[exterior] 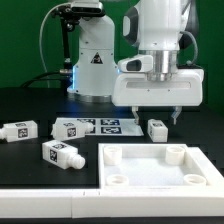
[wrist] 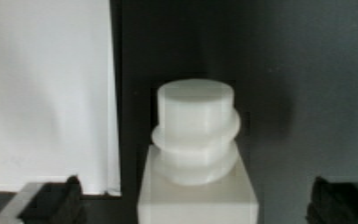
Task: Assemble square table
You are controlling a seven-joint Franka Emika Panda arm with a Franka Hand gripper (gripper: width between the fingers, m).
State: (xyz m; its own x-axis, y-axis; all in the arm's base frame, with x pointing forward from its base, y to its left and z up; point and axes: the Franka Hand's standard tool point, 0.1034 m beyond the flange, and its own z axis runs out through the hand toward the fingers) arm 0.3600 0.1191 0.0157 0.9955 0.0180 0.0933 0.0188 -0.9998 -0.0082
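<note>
The white square table top, with raised rim and round corner sockets, lies at the front on the exterior view's right. One white tagged leg lies just behind it. My gripper hovers directly above this leg, open and empty. In the wrist view the leg lies between my spread fingers, its round stepped end pointing away from my gripper. Three more legs lie at the exterior view's left: one far left, one by the marker board, one nearer the front.
The marker board lies flat behind the legs. The white robot base with a triangle sticker stands at the back. A white edge runs along the table front. A white surface lies beside the leg in the wrist view.
</note>
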